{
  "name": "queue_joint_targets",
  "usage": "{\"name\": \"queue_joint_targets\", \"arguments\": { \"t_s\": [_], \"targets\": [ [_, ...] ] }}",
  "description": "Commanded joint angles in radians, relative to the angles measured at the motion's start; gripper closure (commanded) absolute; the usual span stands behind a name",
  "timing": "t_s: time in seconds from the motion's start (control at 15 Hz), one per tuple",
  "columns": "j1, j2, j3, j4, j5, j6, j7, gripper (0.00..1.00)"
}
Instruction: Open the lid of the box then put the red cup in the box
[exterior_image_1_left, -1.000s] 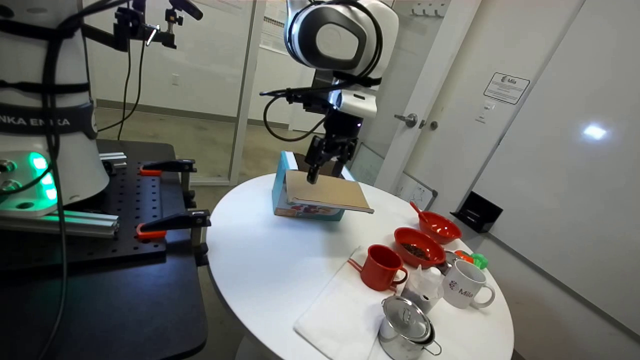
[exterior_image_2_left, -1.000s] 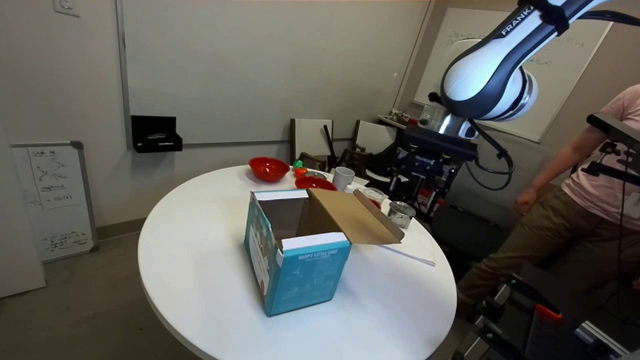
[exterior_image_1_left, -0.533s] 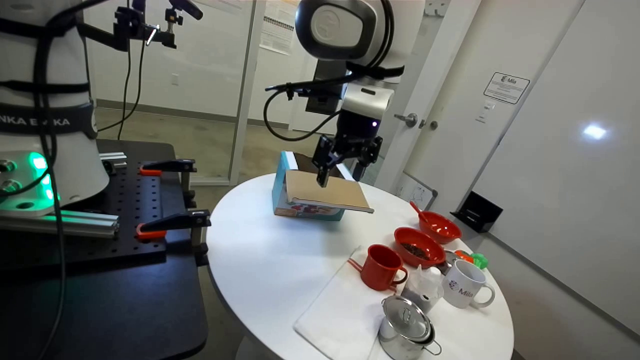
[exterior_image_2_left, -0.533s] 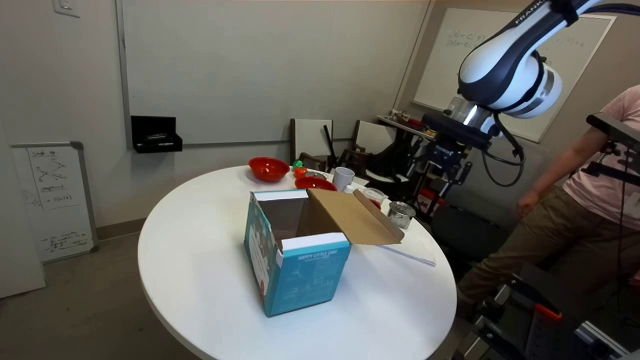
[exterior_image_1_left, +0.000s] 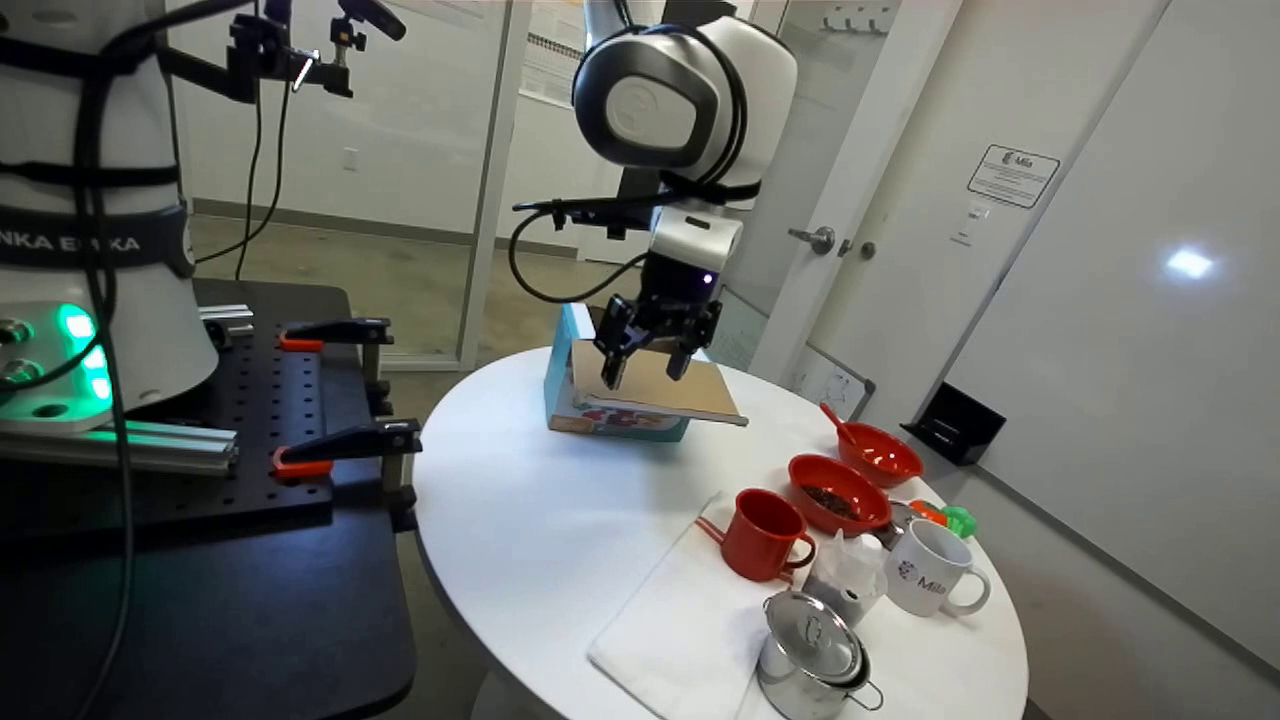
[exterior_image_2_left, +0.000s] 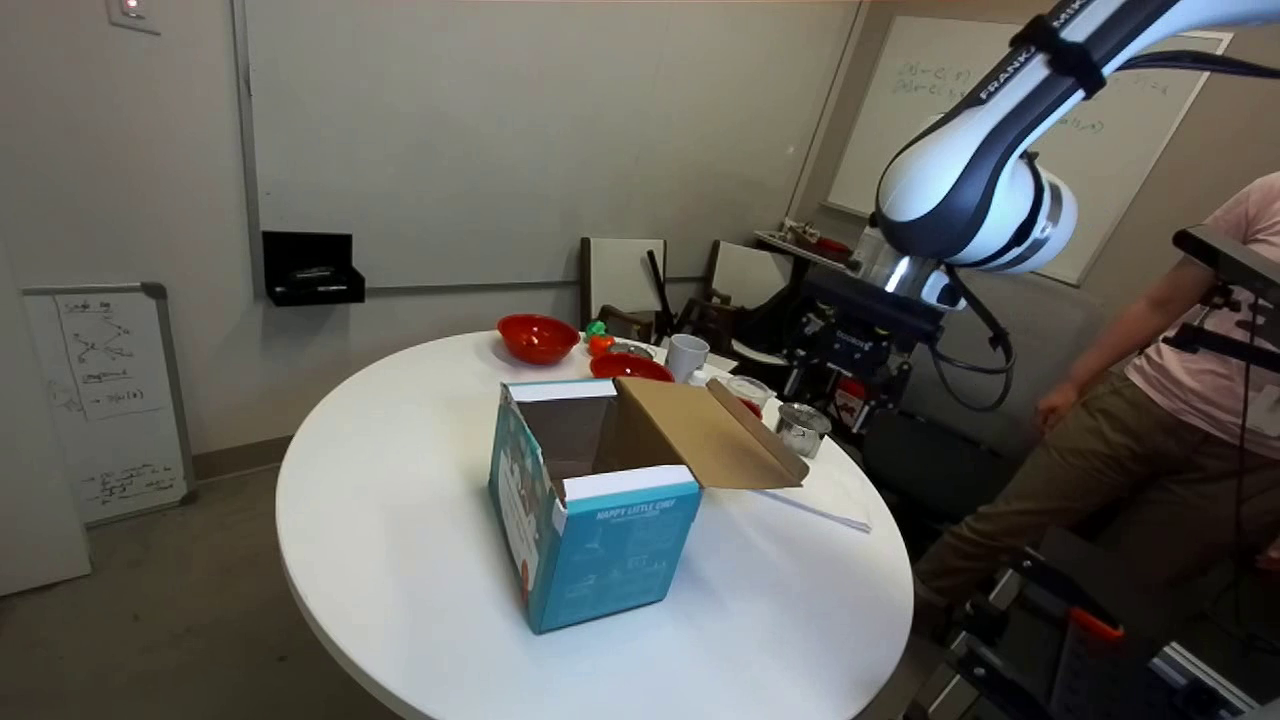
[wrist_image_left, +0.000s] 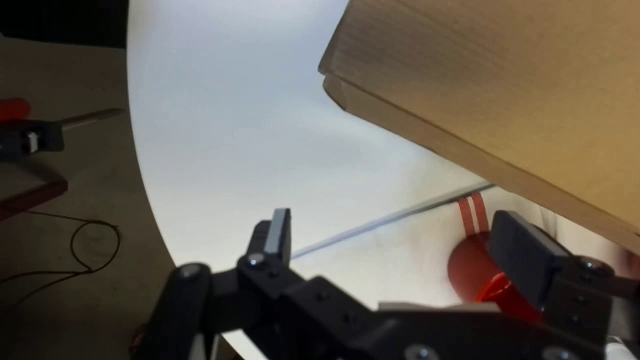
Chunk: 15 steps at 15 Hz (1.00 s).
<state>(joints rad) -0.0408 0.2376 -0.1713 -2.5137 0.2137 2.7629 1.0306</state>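
The arm (exterior_image_1_left: 690, 110) is holding its gripper (exterior_image_1_left: 645, 372) above the round table (exterior_image_1_left: 520, 520), with fingers standing wide apart.

The gripper is pointing downward with a slight tilt and is hanging apart from the lid (exterior_image_2_left: 720, 430). In an exterior view we are looking into the opened box (exterior_image_2_left: 620, 560), while the wrist view is showing the brown face of its lid. The red cup (exterior_image_1_left: 757, 540) is standing upright on a white cloth (exterior_image_1_left: 680, 620), well apart from the box; in the wrist view a finger is covering part of it. The lid is sticking out on the cup's side. A red bowl (exterior_image_1_left: 838, 490) and a clear container (exterior_image_1_left: 842, 588) are standing just beside the cup, a white mug (exterior_image_1_left: 925, 575) and a metal pot (exterior_image_1_left: 790, 685) near it.
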Motion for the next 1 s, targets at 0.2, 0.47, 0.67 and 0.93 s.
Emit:
{"name": "queue_joint_targets", "arguments": {
  "t_s": [0.2, 0.47, 0.67, 0.93],
  "targets": [
    [0.088, 0.177, -0.065, 0.133, -0.051, 0.058, 0.148, 0.00],
    [0.086, 0.181, -0.150, 0.195, -0.065, 0.057, 0.191, 0.00],
    [0.068, 0.204, -0.170, 0.251, -0.051, 0.040, 0.211, 0.00],
    [0.033, 0.263, -0.129, 0.329, -0.026, 0.002, 0.187, 0.00]
  ]
}}
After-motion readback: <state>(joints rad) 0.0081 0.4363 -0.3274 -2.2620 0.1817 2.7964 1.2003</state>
